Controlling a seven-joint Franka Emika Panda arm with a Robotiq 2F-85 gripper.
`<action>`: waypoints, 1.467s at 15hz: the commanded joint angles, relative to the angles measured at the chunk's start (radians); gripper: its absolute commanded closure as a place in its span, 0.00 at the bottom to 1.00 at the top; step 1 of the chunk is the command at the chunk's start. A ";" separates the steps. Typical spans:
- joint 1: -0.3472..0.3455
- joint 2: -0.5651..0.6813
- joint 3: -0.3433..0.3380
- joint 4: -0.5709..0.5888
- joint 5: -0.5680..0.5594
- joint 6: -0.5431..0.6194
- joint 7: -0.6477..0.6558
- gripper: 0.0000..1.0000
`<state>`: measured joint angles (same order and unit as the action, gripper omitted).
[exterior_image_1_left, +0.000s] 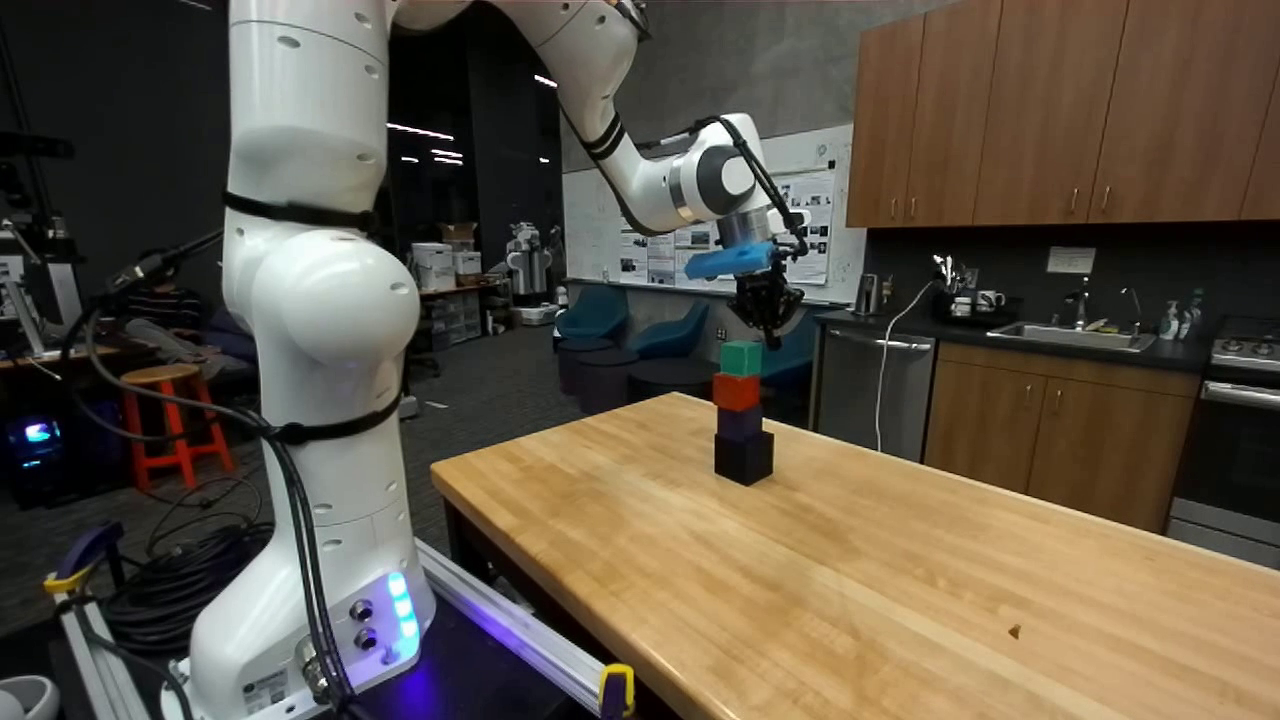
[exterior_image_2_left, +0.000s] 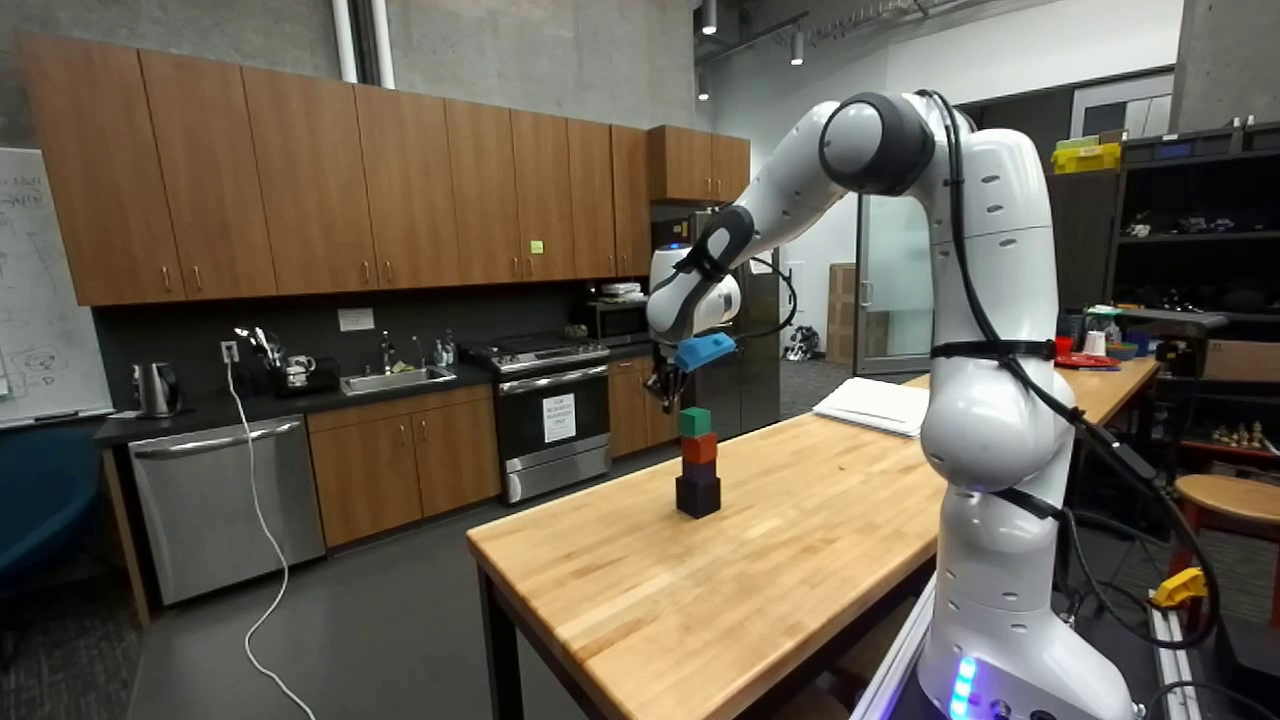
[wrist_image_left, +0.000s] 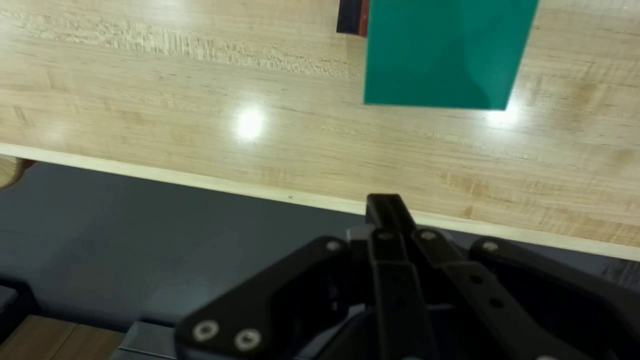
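Note:
A stack of blocks stands upright on the wooden table (exterior_image_1_left: 880, 590). From the top it has a green block (exterior_image_1_left: 741, 357), a red block (exterior_image_1_left: 737, 391), a dark purple block (exterior_image_1_left: 739, 421) and a wider black block (exterior_image_1_left: 744, 458). The stack also shows in an exterior view as the green block (exterior_image_2_left: 695, 421) above the red block (exterior_image_2_left: 700, 448). My gripper (wrist_image_left: 386, 200) is shut with its fingertips together and nothing between them. In both exterior views it hangs just above and beside the green block. In the wrist view the green block (wrist_image_left: 445, 55) hides most of the stack below.
The table's edge (wrist_image_left: 200, 181) runs under the gripper in the wrist view, with floor beyond it. A white stack of paper (exterior_image_2_left: 875, 405) lies on the table near the arm. A small brown bit (exterior_image_1_left: 1015, 631) lies on the tabletop. Kitchen counters (exterior_image_1_left: 1060, 352) stand behind.

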<state>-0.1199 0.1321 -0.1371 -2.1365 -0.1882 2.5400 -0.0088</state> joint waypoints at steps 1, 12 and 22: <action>0.001 0.006 -0.009 0.022 -0.022 -0.045 0.012 1.00; 0.001 -0.013 -0.020 0.006 -0.070 -0.097 0.015 1.00; 0.000 -0.034 -0.018 -0.016 -0.063 -0.114 -0.007 1.00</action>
<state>-0.1199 0.1326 -0.1545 -2.1319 -0.2328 2.4597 -0.0109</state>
